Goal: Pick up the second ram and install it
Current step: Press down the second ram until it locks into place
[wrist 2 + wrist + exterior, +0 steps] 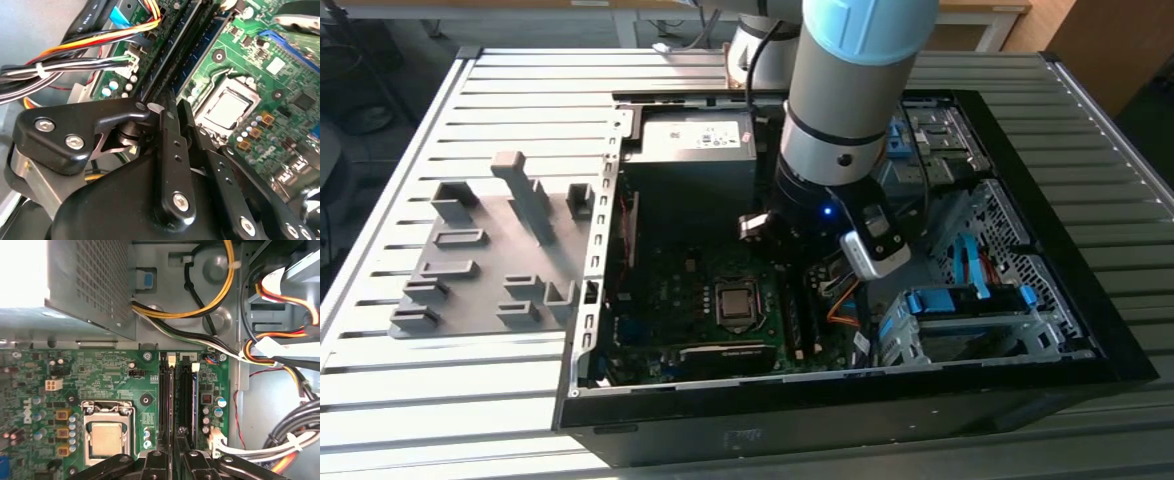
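Counter: ribbed metal counter (400, 150) carries everything. At the exterior view's left you have the grey holder tray (467, 270), and I see no stick standing in it.
Case: the open computer case (854, 400) fills the centre and right of that frame, lying on its side with the motherboard (667, 320) facing up.
Socket: the processor socket (736, 300) sits low in the middle of the exterior frame. Use it as your landmark; the memory slots (165, 400) lie just beside it, on its right in the exterior view.
Gripper: the gripper (172, 462) hangs directly over those slots, right of the socket in the exterior view.
Fingers: the fingers (167, 145) are drawn close together, with only a sliver between them.
Ram: a thin edge runs out from that sliver, which I take to be the second ram (174, 440), clamped edge-on. I can't be sure it is held.
Axis: its long axis lies parallel to the slots, over the gap between the two black ones. I can't tell whether it has touched a slot.
Neighbour: a blue-green stick (210, 47) already sits in a slot alongside.
Cables: the wire bundle (295, 440) lies beyond the slots, apart from the fingers.
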### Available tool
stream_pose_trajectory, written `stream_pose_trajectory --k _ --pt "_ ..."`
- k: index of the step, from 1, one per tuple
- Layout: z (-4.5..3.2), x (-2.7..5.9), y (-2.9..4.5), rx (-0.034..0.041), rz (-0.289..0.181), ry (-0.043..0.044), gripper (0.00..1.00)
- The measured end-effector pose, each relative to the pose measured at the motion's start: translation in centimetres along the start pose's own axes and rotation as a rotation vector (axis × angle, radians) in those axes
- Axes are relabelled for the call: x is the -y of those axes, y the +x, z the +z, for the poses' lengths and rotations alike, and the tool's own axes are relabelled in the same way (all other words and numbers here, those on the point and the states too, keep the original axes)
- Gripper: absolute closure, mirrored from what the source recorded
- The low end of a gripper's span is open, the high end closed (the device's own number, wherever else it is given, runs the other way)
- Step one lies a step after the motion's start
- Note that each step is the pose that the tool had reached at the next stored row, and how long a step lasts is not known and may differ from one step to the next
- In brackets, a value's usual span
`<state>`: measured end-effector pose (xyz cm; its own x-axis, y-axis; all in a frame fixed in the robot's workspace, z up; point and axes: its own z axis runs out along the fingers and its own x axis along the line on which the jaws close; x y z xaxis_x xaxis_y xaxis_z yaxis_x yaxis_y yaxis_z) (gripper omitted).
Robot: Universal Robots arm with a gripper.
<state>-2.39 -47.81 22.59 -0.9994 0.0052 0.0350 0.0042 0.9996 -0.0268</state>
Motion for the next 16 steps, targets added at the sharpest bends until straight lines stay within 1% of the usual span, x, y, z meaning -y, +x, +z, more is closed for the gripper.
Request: stream_pose_trajectory --k 3,5,6,7,8,9,14,16 --pt "-0.80 0.02 0.03 -0.0002 0.000 0.0000 0.79" --pt "-1.05 0.03 0.04 -0.0008 0.000 0.0002 0.80" --pt "-1.10 0.03 0.04 -0.0007 0.000 0.0001 0.80" --pt "-1.10 0.03 0.04 -0.0007 0.000 -0.0002 0.87" --pt "-1.10 0.03 0.04 -0.0007 0.000 -0.0003 0.87" --pt "-1.10 0.03 0.04 -0.0006 0.000 -0.0002 0.89" --pt "-1.11 0.03 0.03 -0.0008 0.000 0.0001 0.89" --pt "-0.95 0.03 0.02 -0.0008 0.000 0.0002 0.89"
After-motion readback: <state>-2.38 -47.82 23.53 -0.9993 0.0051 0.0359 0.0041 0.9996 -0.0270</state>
